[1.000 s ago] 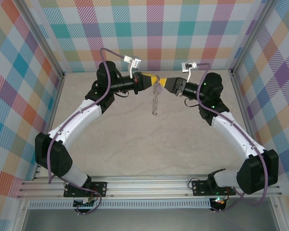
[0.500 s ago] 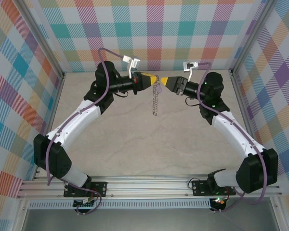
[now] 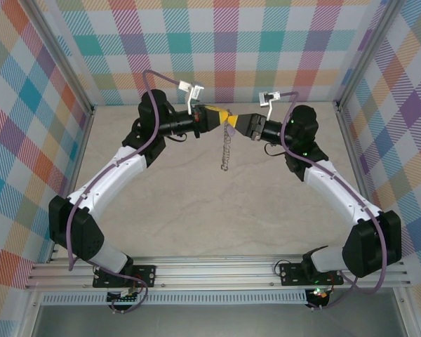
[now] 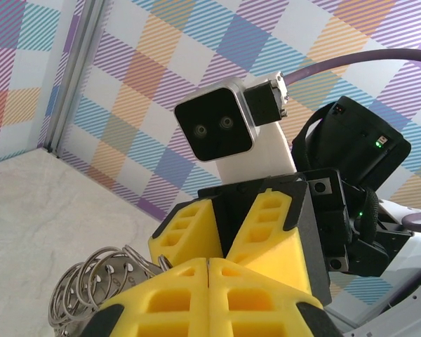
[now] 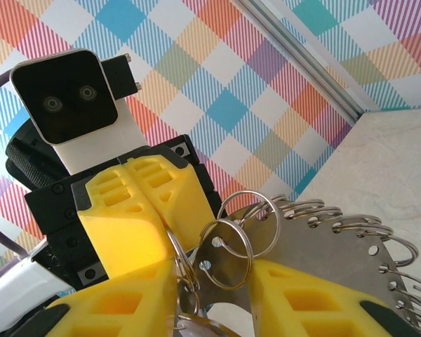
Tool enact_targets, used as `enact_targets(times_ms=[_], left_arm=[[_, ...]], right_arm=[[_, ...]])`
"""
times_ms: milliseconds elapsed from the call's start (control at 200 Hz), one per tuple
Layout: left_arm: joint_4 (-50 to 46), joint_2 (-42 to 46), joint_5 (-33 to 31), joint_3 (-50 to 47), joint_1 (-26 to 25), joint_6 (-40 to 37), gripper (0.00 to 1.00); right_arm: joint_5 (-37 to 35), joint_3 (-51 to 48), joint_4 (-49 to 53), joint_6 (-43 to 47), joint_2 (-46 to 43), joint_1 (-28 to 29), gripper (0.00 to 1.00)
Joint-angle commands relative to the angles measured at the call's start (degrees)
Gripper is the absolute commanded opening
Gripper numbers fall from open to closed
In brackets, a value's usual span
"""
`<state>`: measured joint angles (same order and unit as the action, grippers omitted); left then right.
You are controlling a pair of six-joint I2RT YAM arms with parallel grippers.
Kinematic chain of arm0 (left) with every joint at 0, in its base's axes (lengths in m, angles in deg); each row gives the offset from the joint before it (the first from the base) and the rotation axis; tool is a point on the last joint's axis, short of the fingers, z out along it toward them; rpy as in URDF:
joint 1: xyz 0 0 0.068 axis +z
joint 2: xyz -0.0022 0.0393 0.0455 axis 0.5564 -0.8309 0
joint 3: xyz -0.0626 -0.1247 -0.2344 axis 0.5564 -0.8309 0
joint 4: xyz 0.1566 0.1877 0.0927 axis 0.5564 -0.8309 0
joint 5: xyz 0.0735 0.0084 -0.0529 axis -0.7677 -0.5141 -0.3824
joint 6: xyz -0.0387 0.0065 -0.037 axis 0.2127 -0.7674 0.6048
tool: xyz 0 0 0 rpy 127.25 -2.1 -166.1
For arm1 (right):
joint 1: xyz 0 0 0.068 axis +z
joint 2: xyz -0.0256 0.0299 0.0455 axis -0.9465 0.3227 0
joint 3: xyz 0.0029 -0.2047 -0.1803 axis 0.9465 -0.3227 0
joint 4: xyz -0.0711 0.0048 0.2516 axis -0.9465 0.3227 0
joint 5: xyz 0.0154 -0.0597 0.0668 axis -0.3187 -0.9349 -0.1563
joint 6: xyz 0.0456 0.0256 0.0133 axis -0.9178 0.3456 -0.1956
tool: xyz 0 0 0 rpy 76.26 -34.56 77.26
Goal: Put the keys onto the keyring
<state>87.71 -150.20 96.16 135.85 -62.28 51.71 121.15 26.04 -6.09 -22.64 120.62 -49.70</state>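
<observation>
The left fingers (image 4: pixel 161 295) are pressed flat together, with the keyring (image 5: pixel 323 253) just beside their tips; whether they pinch its edge I cannot tell. The right fingers (image 5: pixel 126 302), facing them nose to nose, stand partly apart, with the keyring's flat silver plate and its fringe of small split rings between and just above them, and I cannot tell whether they grip it. From the spot where the two pairs of fingers meet, the keyring's plate with its split rings hangs out over the bench (image 3: pixel 217 210).
</observation>
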Motion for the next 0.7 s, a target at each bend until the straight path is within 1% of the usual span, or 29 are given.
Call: enact_targets(times_ms=[0,285,510,695], left_arm=[[3.11,2.07,1.13,-0.44,-0.71,0.7,0.0],[3.13,2.67,1.25,-0.72,-0.71,0.54,0.0],[3.44,2.4,1.36,-0.69,-0.71,0.69,0.0],[3.53,2.34,1.25,-0.79,-0.71,0.75,0.0]], right_arm=[[-0.67,2.54,0.4,2.21,-2.14,0.09,0.33],[-3.63,1.57,2.99,3.64,-5.24,-2.05,0.36],[-0.29,1.94,-0.92,0.83,-3.3,-2.01,0.32],[0.81,2.27,-3.31,-0.75,-1.79,-1.31,0.29]])
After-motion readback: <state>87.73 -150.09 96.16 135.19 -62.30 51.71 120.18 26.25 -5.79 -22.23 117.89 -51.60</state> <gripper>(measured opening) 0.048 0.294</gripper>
